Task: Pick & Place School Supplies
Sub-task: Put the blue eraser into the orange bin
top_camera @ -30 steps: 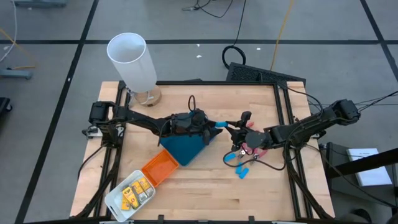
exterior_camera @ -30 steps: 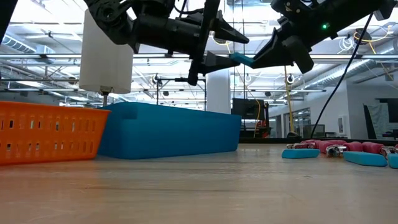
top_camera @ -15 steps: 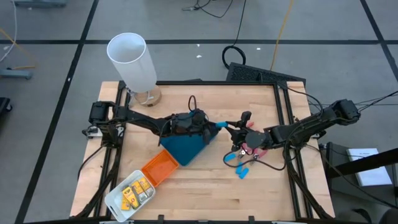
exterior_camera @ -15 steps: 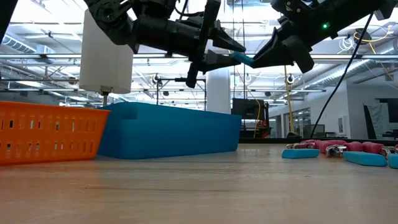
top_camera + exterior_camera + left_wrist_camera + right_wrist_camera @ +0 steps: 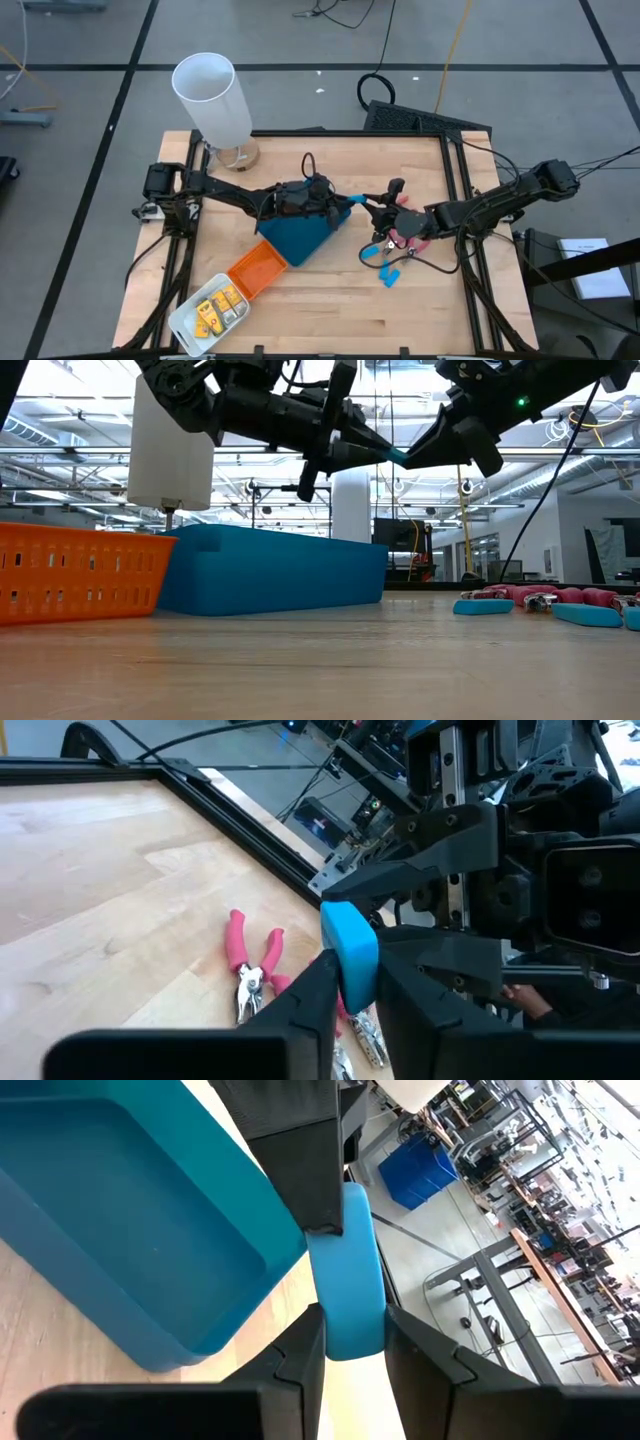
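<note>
Mid-air handover above the table [image 5: 330, 300]: a light-blue oblong piece [image 5: 356, 199] hangs between the two arms, just beyond the near corner of the teal tray [image 5: 300, 238]. The right end effector [image 5: 348, 1342] is clamped on one end of it, and the left end effector [image 5: 352, 1002] has its fingers pressed against the other end, so both appear to grip it at once.

The piece looks small, light and rigid, with smooth rounded edges that could slip; the flat broad faces, where both sets of fingers sit, seem the safest hold.

The high view alone lays out the whole table: the orange tray [image 5: 258, 270], the white tray [image 5: 190, 318] holding yellow blocky pieces [image 5: 220, 305], the tall white cylinder [image 5: 213, 97], and three more light-blue pieces [image 5: 381, 265] lying near the right arm. The left wrist view picks out the pink-handled pliers [image 5: 245, 970] on the wood below. The right wrist view looks down into the teal tray's hollow. The low view shows the piece held well clear of the table.
</note>
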You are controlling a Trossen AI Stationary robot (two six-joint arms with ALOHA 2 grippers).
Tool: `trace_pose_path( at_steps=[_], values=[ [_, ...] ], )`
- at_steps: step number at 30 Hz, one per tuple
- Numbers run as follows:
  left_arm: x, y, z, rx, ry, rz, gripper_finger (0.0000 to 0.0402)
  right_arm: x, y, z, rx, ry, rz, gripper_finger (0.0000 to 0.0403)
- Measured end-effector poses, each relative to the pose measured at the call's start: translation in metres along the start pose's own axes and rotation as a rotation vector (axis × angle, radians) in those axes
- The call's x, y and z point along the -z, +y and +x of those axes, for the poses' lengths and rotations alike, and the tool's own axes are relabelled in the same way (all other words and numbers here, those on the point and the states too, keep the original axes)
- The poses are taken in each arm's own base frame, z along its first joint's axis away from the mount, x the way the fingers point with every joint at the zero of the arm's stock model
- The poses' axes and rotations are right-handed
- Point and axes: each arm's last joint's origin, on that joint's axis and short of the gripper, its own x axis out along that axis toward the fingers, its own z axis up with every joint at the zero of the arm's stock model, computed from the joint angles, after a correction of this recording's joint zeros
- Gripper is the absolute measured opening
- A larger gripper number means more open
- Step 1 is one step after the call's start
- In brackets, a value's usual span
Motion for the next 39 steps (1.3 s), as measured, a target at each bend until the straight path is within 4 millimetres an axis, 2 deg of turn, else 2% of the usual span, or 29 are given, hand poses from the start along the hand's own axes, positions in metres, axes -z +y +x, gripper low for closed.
trace_pose_path(
  at_steps=[12, 20, 25, 36, 39],
  values=[
    [-0.0010, -0.0002, -0.0001, 0.003, -0.005, -0.004, 0.0158, -0.0001, 0.0011, 0.0000, -0.028, -0.009, -0.013, 0.0084],
    [-0.0009, -0.0001, -0.0001, 0.003, -0.004, -0.001, 0.0178, -0.0001, 0.0010, 0.0000, -0.026, -0.009, -0.013, 0.0084],
    [-0.0008, -0.0001, -0.0001, 0.003, -0.003, -0.001, 0.0154, -0.0002, 0.0009, 0.0000, -0.025, -0.009, -0.012, 0.0084],
    [-0.0007, 0.0000, -0.0001, 0.003, -0.002, 0.028, 0.0047, -0.0001, 0.0009, 0.0000, -0.023, -0.007, -0.005, 0.0084],
    [-0.0008, 0.0000, -0.0001, 0.003, -0.002, 0.043, 0.0035, 0.0000, 0.0010, 0.0000, -0.025, -0.006, 0.063, 0.0084]
  ],
)
